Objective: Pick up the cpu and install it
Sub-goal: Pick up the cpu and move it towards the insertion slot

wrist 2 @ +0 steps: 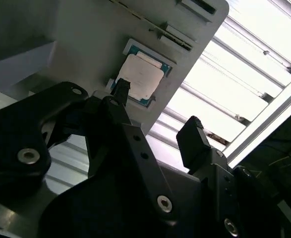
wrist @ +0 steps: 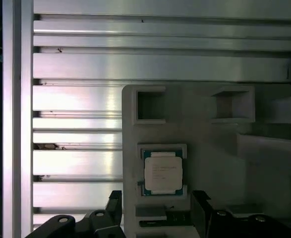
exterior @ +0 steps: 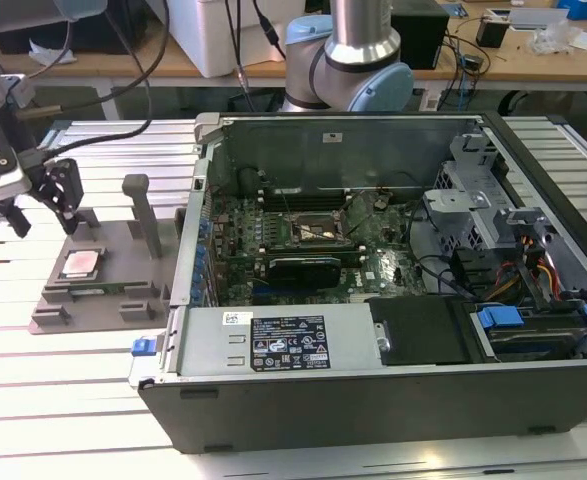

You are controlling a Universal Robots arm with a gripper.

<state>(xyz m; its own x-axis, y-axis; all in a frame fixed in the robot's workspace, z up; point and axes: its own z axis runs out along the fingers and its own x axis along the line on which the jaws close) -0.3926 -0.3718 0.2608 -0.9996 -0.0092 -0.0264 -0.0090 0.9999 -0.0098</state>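
The cpu point(exterior: 80, 263) lies flat, silver top up, in a square recess of a grey holder plate point(exterior: 123, 250) at the exterior view's left. It also appears in the second wrist view point(wrist 2: 140, 79) and the first wrist view point(wrist: 162, 171). My gripper point(exterior: 41, 208) hangs above the plate, up and toward the exterior view's left of the cpu, and touches nothing. It is open: its black fingers point(wrist 2: 192, 136) stand well apart with nothing between them. In the first wrist view the gripper point(wrist: 157, 203) has a finger point(wrist: 114, 201) off each side of the cpu's near edge.
An open computer case point(exterior: 373, 380) takes up the middle and right, with the motherboard socket point(exterior: 318, 228) inside. A grey upright post point(exterior: 145, 210) rises from the holder plate between the cpu and the case. A slatted aluminium table point(wrist: 76, 64) lies beneath. An arm base point(exterior: 358, 60) stands behind the case.
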